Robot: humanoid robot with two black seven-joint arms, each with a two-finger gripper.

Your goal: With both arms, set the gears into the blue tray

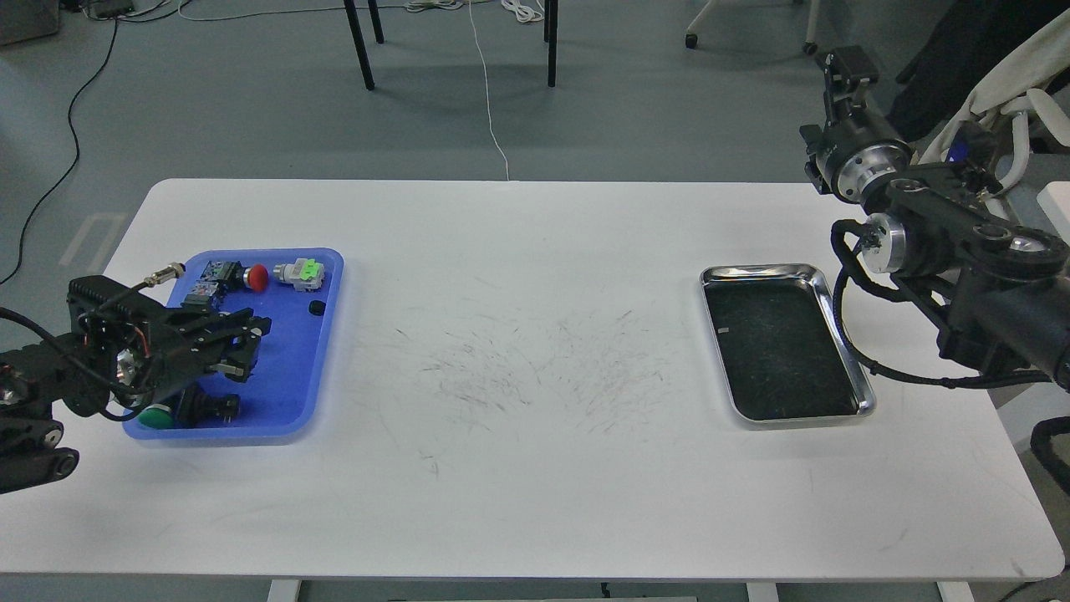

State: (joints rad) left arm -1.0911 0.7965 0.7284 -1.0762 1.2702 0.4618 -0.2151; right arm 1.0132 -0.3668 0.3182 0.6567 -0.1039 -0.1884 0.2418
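Parts (pixel 317 308) in blue tray (pixel 288 393), left gripper (pixel 249 344) jaws closed, empty, right gripper (pixel 843 67) jaws unclear.

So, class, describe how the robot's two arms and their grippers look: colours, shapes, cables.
Both arms are black and jointed. The left arm carries looping black cables, a silver plug and thin red wires; its gripper has black claw-like fingers. The right arm has shiny silver rings at its joints and a long black cable; its gripper is black and blocky.
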